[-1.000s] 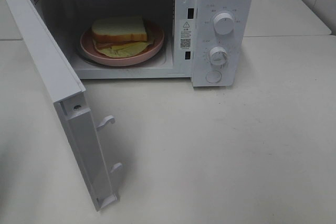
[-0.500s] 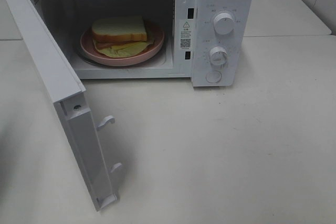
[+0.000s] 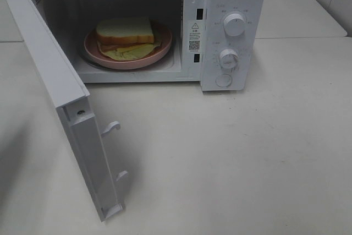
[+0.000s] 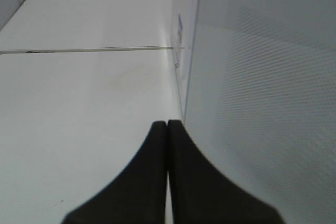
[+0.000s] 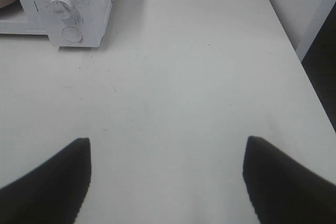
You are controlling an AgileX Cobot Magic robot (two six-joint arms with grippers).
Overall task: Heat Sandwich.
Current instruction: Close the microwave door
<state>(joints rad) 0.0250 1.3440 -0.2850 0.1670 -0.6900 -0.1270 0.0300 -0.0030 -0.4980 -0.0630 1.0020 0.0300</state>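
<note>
microwave (image 3: pixel 231 4): top and rear cut by the upper edge of the high view; the right wrist view catches the lower part of its control panel and a bit of the front and cavity beside it.
door (image 3: pixel 91 158): outer face turned away from the high camera; in the left wrist view a close, blurred panel running off the frame.
pink plate (image 3: pixel 159 50): middle and part of the rear rim covered by the sandwich (image 3: pixel 125 30).
upper knob (image 3: pixel 235 24), lower knob (image 3: pixel 228 58): surrounding print too small to read.
sticker (image 3: pixel 194 37): text illegible.
left hand (image 4: pixel 167 129): only dark fingertips show, the rest cut by the frame edge.
right hand (image 5: pixel 167 148): two dark fingertips only, both cut by the frame edge.
</note>
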